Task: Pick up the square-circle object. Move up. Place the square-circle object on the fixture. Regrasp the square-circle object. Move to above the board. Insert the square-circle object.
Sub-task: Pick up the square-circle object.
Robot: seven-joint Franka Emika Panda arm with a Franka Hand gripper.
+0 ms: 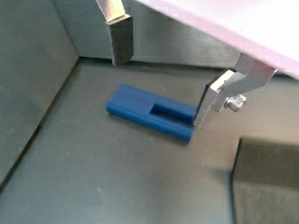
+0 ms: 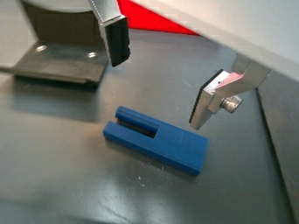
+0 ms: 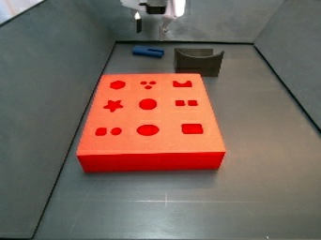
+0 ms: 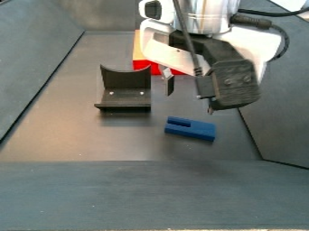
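square-circle object (image 2: pixel 156 140) below parted gripper (image 2: pixel 162 72)

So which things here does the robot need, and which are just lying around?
Needed:
blue block, flat on the floor
dark holder
red board
end effector, open above the block

Lying around:
nothing else in view

Both wrist views close, looking down past gripper (image 1: pixel 163 74); side views high, opposite ends.

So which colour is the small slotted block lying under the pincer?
Blue: the square-circle object, clearest in a wrist view, below the open pincer.
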